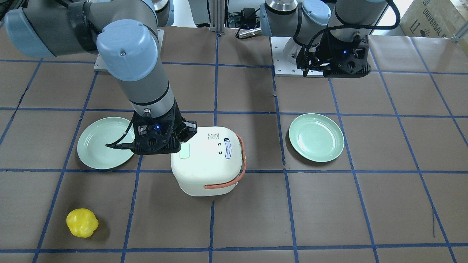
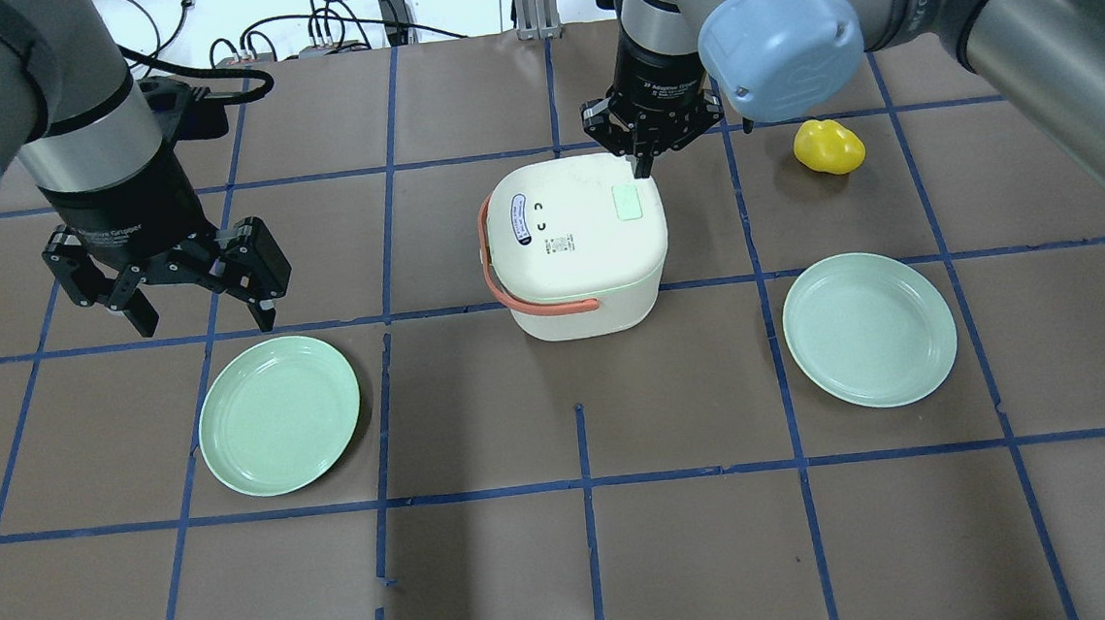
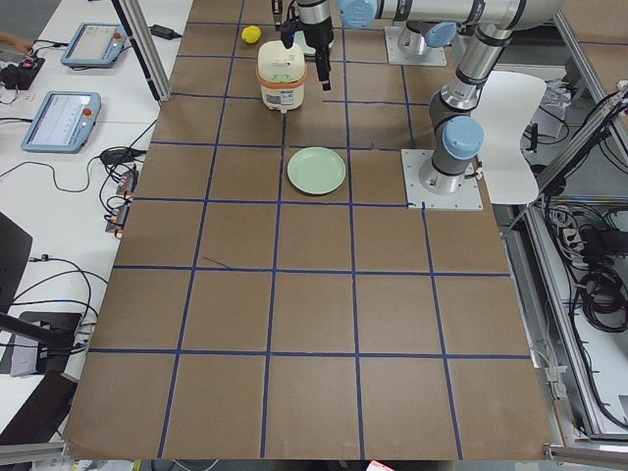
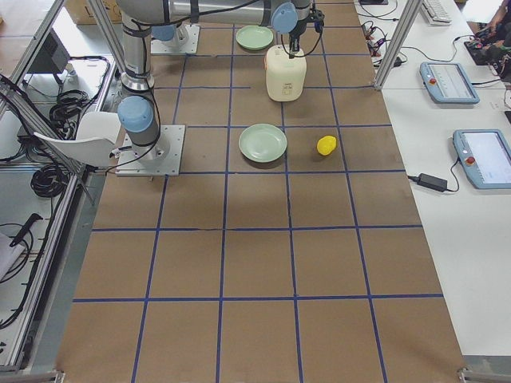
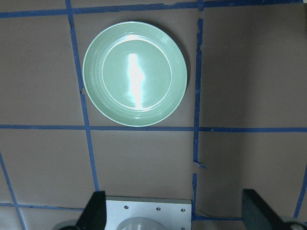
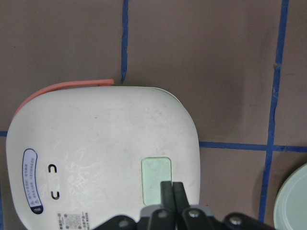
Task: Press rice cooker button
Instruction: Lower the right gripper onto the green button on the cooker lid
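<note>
The white rice cooker (image 2: 577, 240) with an orange handle stands mid-table, its pale green button (image 2: 626, 202) on the lid. My right gripper (image 2: 642, 166) is shut, fingers together, pointing down over the button's edge. In the right wrist view the shut fingertips (image 6: 171, 190) overlap the button (image 6: 156, 177); I cannot tell whether they touch it. My left gripper (image 2: 206, 324) is open and empty, hanging above the table beside a green plate (image 2: 280, 414), far from the cooker.
A second green plate (image 2: 869, 329) lies on the right side of the cooker. A yellow toy pepper (image 2: 828, 146) sits beyond it near the far edge. The left wrist view shows the left plate (image 5: 135, 74) and the arm's base mount.
</note>
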You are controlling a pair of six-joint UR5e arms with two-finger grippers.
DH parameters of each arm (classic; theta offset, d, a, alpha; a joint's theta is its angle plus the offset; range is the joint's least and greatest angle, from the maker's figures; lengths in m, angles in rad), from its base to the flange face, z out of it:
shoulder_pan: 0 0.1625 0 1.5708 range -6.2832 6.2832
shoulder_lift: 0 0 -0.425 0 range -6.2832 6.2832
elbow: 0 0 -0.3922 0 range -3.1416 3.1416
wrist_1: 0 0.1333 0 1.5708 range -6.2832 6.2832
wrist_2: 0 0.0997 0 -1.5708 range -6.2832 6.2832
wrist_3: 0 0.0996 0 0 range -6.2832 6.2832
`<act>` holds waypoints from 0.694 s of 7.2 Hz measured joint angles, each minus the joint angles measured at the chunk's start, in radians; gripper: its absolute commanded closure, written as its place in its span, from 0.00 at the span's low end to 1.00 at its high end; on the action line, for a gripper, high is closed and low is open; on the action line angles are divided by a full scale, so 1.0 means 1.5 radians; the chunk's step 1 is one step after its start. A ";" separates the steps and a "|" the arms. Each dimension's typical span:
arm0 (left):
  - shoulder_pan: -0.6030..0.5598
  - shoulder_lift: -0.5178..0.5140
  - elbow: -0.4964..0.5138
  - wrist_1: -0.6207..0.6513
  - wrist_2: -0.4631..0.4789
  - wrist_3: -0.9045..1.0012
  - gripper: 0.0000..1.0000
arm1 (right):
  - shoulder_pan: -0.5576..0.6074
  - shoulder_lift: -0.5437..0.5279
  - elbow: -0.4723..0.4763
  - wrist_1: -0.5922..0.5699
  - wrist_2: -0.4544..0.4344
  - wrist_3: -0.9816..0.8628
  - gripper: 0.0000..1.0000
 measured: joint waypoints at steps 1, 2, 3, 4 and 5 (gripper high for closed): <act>0.000 0.000 0.000 0.000 0.000 0.000 0.00 | 0.000 0.007 0.000 -0.006 0.000 0.000 0.86; 0.000 0.000 0.000 0.000 0.000 0.000 0.00 | 0.000 0.013 0.001 -0.009 -0.001 0.000 0.86; 0.000 0.000 0.000 0.000 0.000 0.000 0.00 | 0.000 0.017 0.003 -0.010 -0.001 0.001 0.85; 0.000 0.000 0.000 0.000 0.000 0.000 0.00 | 0.000 0.019 0.005 -0.013 0.000 0.001 0.85; 0.000 0.000 0.000 0.000 0.000 0.000 0.00 | 0.001 0.022 0.006 -0.015 0.000 0.002 0.85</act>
